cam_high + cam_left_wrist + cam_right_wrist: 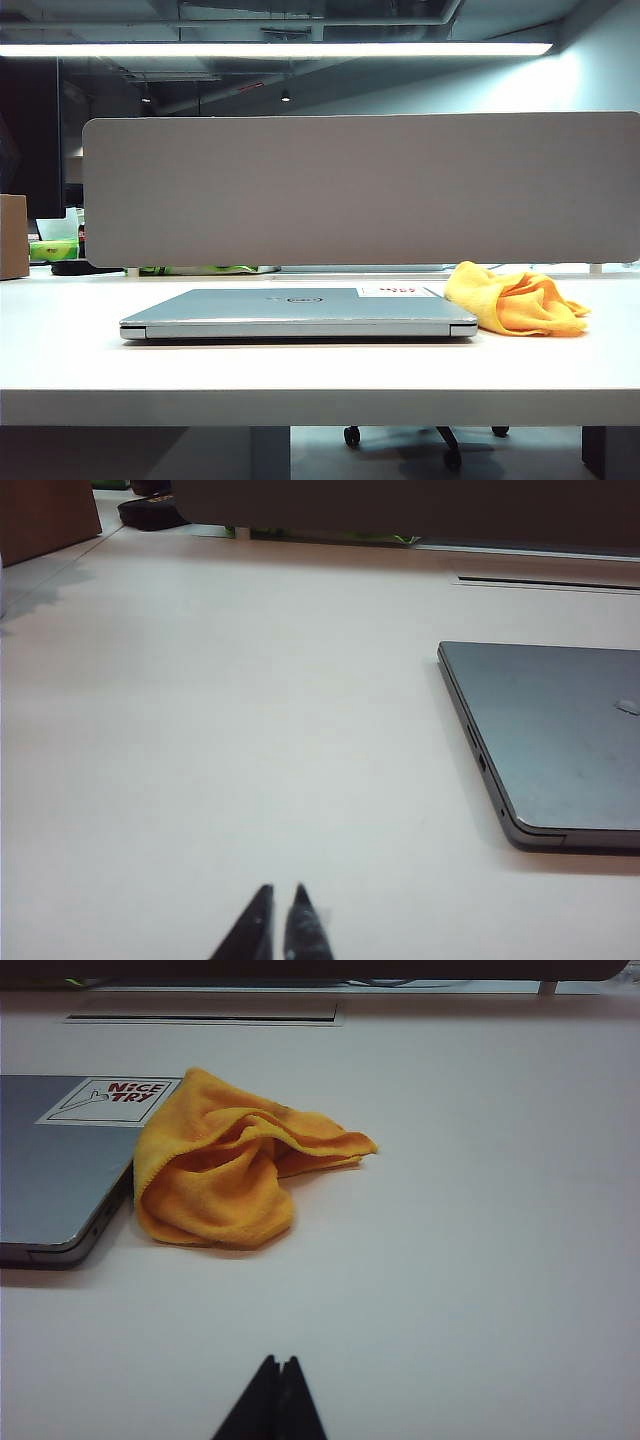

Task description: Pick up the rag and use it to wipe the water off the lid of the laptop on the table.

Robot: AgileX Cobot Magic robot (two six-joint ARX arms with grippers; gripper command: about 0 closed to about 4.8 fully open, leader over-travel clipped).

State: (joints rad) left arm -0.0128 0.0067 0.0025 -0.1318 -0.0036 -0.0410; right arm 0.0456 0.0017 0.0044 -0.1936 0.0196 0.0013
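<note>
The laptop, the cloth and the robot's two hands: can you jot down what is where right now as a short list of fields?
laptop: closed, flat on the white table
lid: carries a white sticker printed in red
rag: crumpled, on the table against the laptop's right end
left hand: shut, empty, over bare table left of the laptop
right hand: shut, empty, short of the rag
task stage: rag not yet picked up

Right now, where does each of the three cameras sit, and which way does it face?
Exterior view: low at the table edge, facing the laptop, rag and divider; no arm shows.
Left wrist view: above the table, facing the laptop's end; shut left pincer tips show.
Right wrist view: facing the rag against the laptop; shut right pincer tips show.
All three share the laptop.
</note>
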